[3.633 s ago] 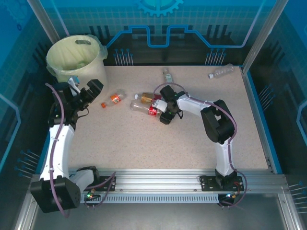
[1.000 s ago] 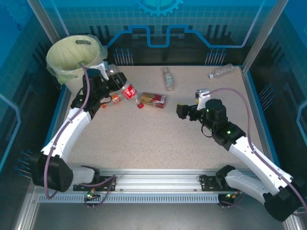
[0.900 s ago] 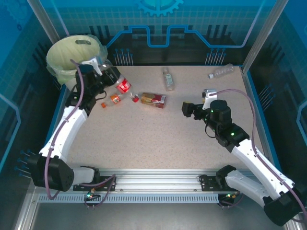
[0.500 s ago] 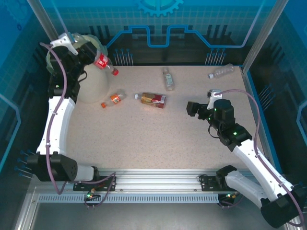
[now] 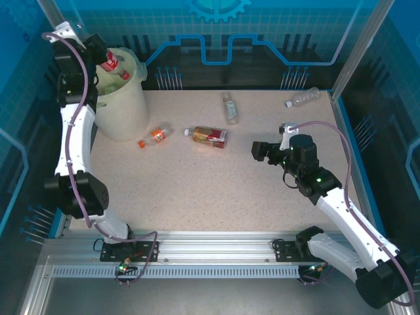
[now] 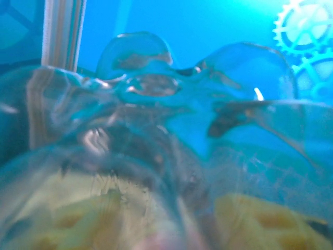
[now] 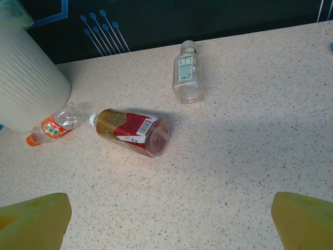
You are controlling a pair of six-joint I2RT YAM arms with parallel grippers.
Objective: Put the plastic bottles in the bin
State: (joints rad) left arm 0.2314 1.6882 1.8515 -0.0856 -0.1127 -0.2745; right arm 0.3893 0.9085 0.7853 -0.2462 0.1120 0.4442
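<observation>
Nearest to us, the right pincer (image 5: 257, 151) hangs well above the surface (image 5: 197, 197), spread wide with nothing between its fingers. It has backed off from the cluster it was working in a few seconds ago. Just ahead of it and slightly left lies the brown bottle (image 7: 132, 130) with its red label. Further left is the orange-labelled bottle (image 7: 54, 125), just beside the foot of the bin (image 5: 128, 108). Further ahead lies the green-labelled bottle (image 7: 186, 73). A pale bottle (image 5: 302, 98) lies well apart, off its right flank.

Farthest away, the left pincer (image 5: 98, 56) has swung up off the surface and is pinching the held bottle (image 5: 111, 62) right over the bin's mouth. Half a second ago it was short of the rim. We judge that letting go is all this one needs, and four bottles are left lying out.

The left wrist view puts blurred clear plastic hard against the lens, with yellow pads (image 6: 250, 229) below it. That supports the pinch, which the top view also shows. The right wrist view gives us labels and caps. The top view alone places the held bottle over the bin.
</observation>
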